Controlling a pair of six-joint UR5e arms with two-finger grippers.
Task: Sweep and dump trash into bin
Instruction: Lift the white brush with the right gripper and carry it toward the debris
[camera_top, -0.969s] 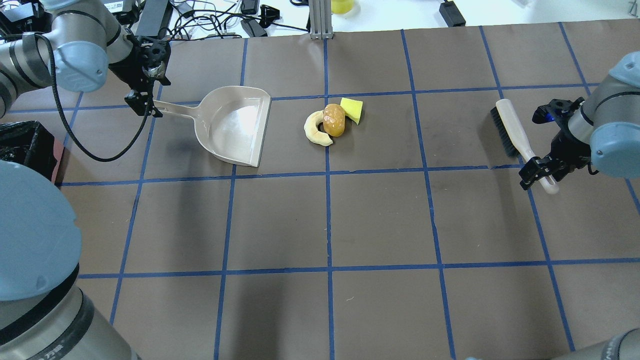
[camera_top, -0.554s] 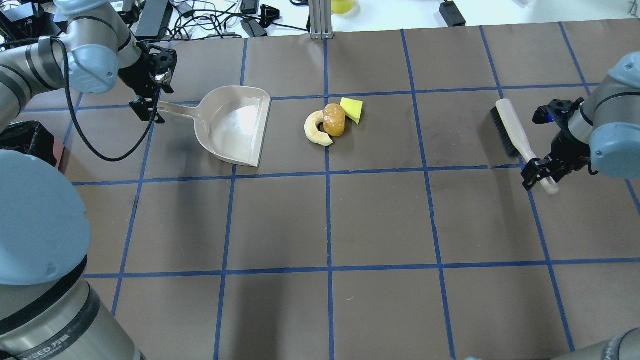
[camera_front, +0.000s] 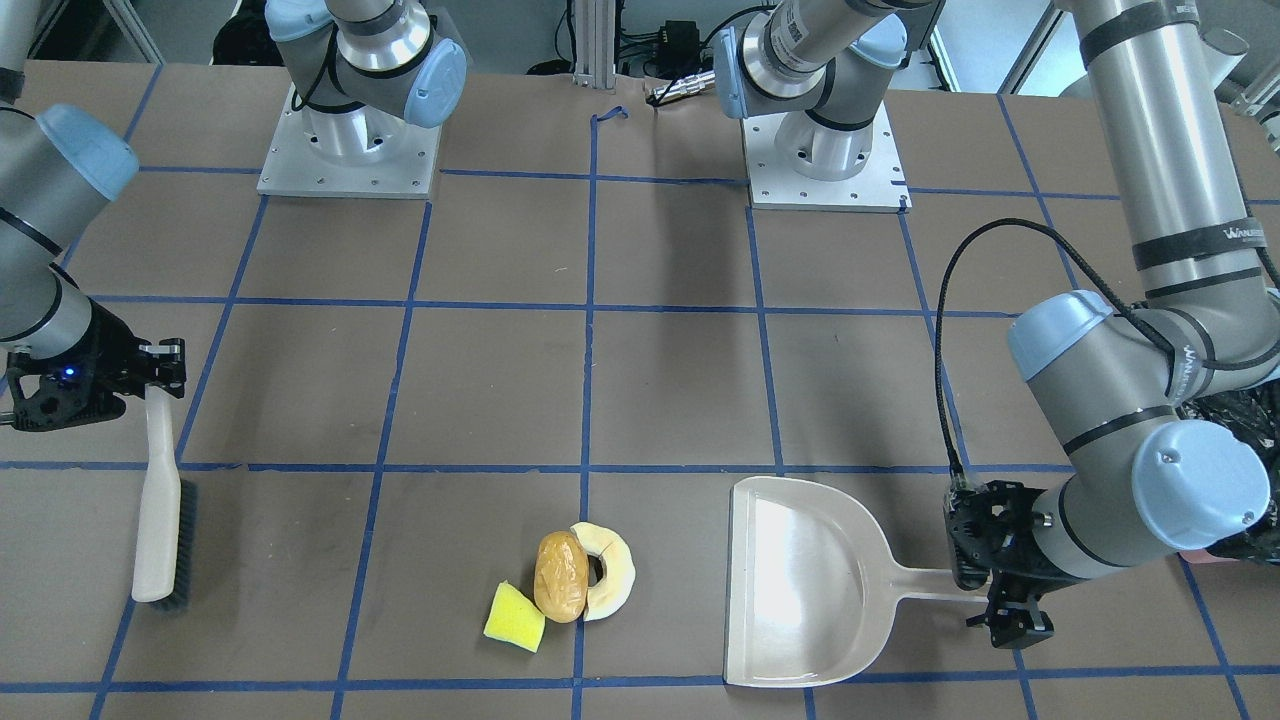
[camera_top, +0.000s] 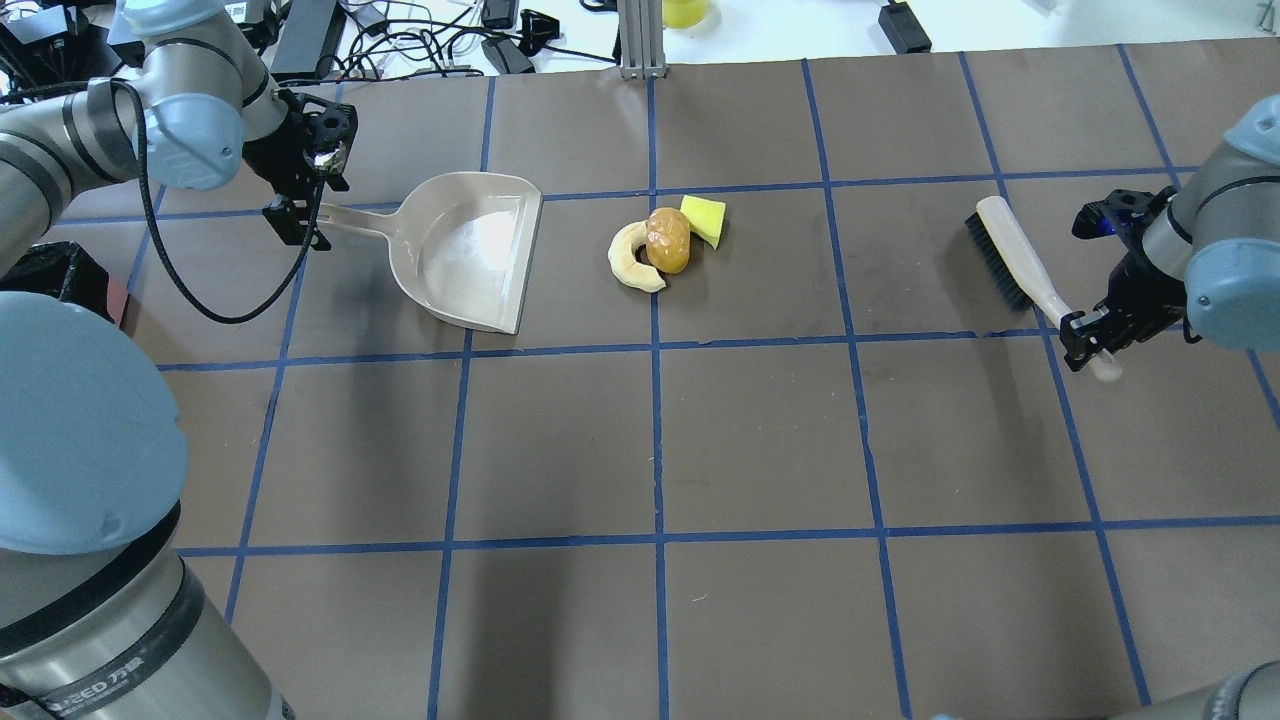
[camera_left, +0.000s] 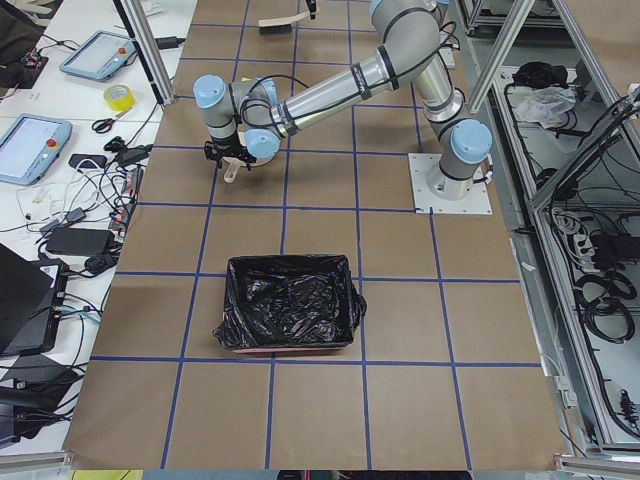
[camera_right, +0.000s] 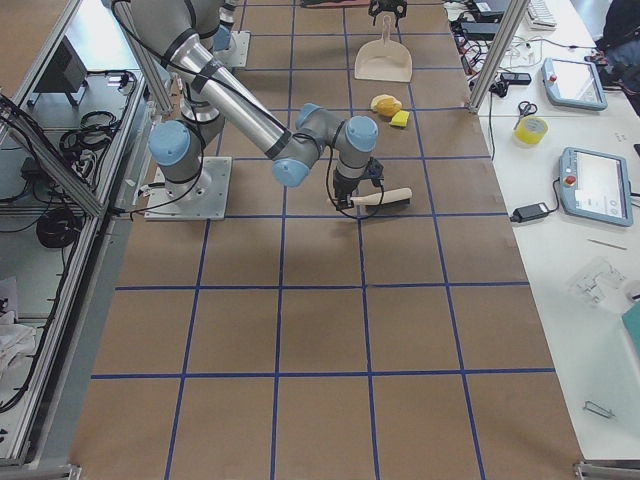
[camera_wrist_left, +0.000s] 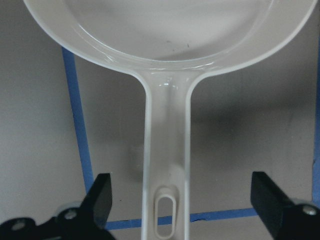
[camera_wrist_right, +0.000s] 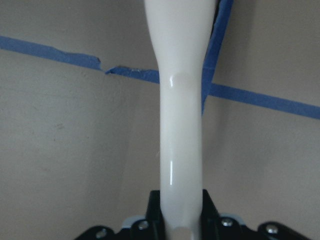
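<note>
The table (camera_top: 760, 430) is brown, with blue tape lines that make big squares. The trash sits in one small heap in the middle, toward the far side. It is a yellow sponge (camera_top: 705, 218), a brown lump (camera_top: 668, 240) and a pale half-ring (camera_top: 628, 262), with the lump touching the other two.

The dustpan (camera_top: 470, 250) lies flat on the robot's left of the heap. Its wide open mouth faces the heap, near it but not touching. Its thin handle points away from the heap, straight at the left gripper (camera_top: 297, 218). That gripper's two fingers are spread wide, one on each side of the handle end, and they do not squeeze it.

The right gripper (camera_top: 1090, 340) pinches the handle of the brush (camera_top: 1005, 255) tight. The brush is well apart from the heap, on the robot's right. It lies mostly front to back, with its dark bristles on the side that faces the trash.

So the heap is between brush and pan, in one line across the table, and the pan is nearer. I think the brush must go sideways to push the heap in. The mat between them is bare. Wires (camera_top: 450, 40) lie past the far edge. The bin (camera_left: 290, 315) sits at the robot's left end of the table, well apart from the pan
</note>
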